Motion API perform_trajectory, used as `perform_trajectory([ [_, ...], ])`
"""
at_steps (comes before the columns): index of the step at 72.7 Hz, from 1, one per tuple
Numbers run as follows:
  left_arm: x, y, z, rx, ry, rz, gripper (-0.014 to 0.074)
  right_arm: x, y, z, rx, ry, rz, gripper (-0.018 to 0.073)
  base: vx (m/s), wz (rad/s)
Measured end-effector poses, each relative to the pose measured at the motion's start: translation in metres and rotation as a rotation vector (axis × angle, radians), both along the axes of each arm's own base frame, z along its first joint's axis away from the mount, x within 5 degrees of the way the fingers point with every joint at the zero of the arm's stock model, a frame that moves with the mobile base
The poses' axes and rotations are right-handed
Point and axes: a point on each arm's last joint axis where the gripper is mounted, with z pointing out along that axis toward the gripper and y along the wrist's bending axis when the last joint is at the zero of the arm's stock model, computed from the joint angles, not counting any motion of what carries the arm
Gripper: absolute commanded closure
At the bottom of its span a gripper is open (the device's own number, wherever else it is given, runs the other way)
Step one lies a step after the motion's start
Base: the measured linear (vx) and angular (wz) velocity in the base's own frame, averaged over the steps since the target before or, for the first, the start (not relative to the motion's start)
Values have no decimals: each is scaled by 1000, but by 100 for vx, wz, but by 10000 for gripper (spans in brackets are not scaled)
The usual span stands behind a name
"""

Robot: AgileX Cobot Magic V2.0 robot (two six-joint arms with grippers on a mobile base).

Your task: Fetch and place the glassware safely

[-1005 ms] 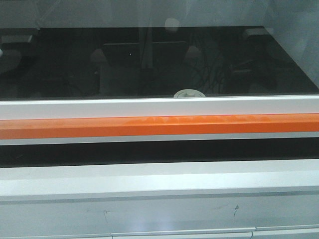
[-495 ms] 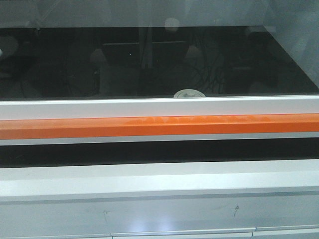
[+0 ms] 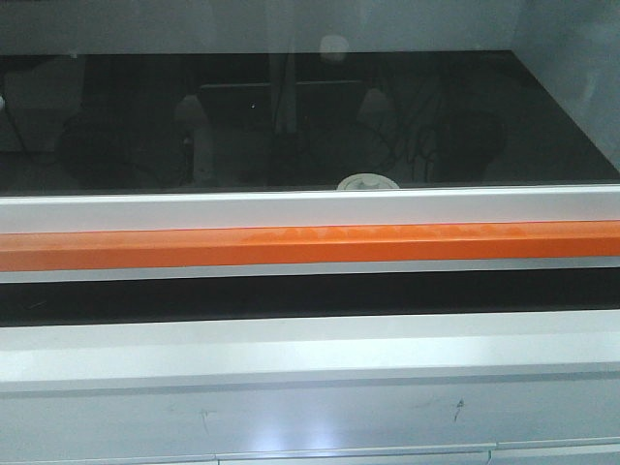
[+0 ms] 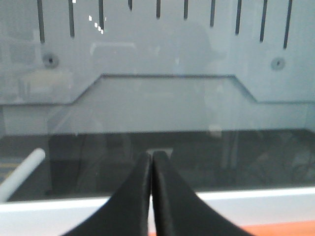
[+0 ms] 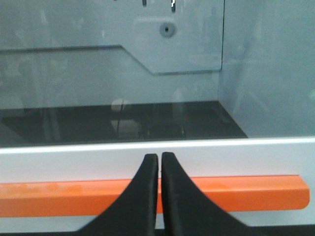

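Note:
The glassware [image 3: 367,181] shows only as the top of its cream-white lid and knob. It stands on the black floor just behind the white front rail, slightly right of centre in the front view; its glass body is hidden by the rail. My left gripper [image 4: 151,155] is shut and empty, raised in front of the cabinet opening. A pale shape [image 4: 161,150] sits just behind its tips; I cannot tell what it is. My right gripper [image 5: 160,156] is shut and empty, in front of the white rail and orange bar. Neither gripper shows in the front view.
A white rail [image 3: 194,208] and an orange bar [image 3: 194,248] run across the cabinet front. Behind them lie a glossy black floor [image 3: 145,126], a grey slotted back wall [image 4: 157,49] and a right side wall [image 5: 268,69]. A white tube [image 4: 22,174] lies at the left.
The dark reflections on the black floor have shifted. The glassware lid has not moved.

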Motion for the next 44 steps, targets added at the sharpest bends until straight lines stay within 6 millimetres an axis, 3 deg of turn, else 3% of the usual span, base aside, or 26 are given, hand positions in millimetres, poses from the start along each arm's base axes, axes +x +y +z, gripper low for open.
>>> perform_trajectory([
  [13,3,0,-3,3,37,2,603,12,0,-7,4,67,0,567,0,0],
  [29,7,0,-5,6,56,2,603,13,6,-7,1,71,53,566,0,0],
  [38,17,0,-17,13,172,7,603,15,11,-8,-9,66,100,564,0,0],
  [44,25,-1,-28,17,244,9,603,18,12,-19,-14,55,104,563,0,0],
])
